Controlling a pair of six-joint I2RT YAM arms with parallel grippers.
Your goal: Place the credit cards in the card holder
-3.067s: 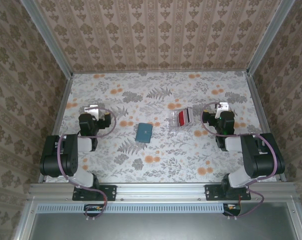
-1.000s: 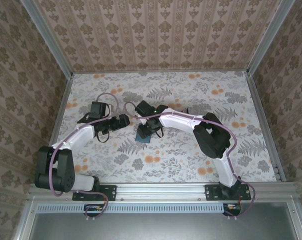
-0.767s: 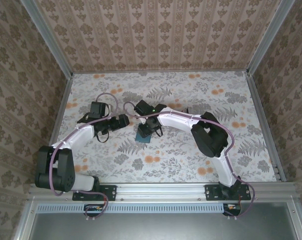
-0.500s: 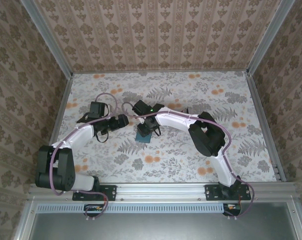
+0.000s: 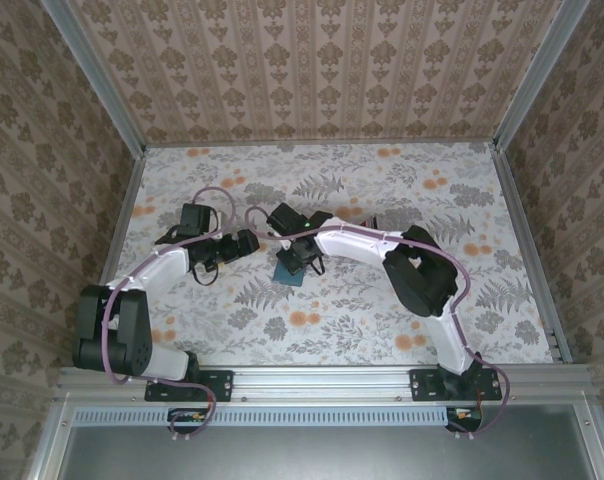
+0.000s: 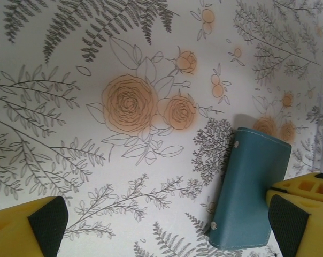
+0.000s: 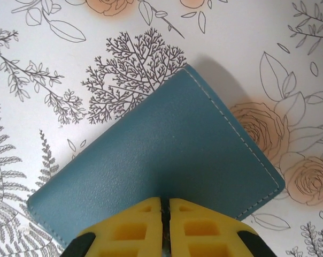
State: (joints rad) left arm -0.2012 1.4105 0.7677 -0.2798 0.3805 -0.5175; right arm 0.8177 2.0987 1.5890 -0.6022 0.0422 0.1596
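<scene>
Right gripper (image 7: 165, 214) is clamped on the edge of the card holder (image 7: 156, 155), middle of the table (image 5: 382, 320). Left gripper (image 6: 169, 222) is spread wide right beside it.

Overhead and close wrist views share card holder (image 7: 167, 150).

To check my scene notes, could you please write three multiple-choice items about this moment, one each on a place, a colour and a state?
1. The card holder lies: A under the right gripper; B at the far right corner; C at the near left corner.
2. Its colour is: A red; B teal; C black.
3. The left gripper is: A shut on nothing; B shut on the holder; C wide open.
Answers: A, the right gripper is shut at its edge; B, it looks teal in both wrist views; C, its jaws stand far apart.
</scene>
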